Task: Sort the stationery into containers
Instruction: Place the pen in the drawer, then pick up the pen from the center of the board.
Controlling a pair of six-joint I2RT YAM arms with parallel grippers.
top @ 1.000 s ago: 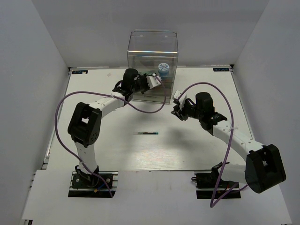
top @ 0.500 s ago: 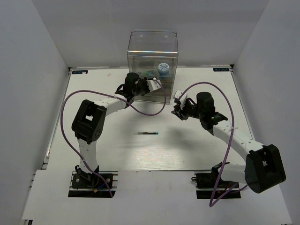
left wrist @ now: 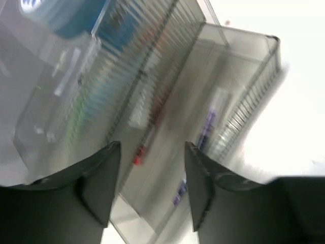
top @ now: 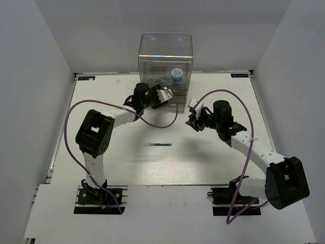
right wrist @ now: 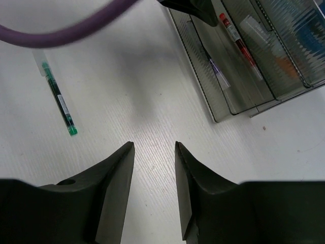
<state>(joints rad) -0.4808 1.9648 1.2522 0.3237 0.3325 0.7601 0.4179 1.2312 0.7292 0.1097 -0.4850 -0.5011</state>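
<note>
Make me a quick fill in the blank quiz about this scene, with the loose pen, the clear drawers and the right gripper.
1. The pen lying loose on the table is ___ in colour.
2. The blue-white roll sits ___ the clear organiser.
3. The right gripper has its jaws apart and holds ___.

Missing words: green; inside; nothing.

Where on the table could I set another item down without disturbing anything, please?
Bare table lies left of the organiser, right of it, and in the near strip between the green pen and the arm bases. Crowded in front: pulled-out drawers, left end effector, right end effector.
</note>
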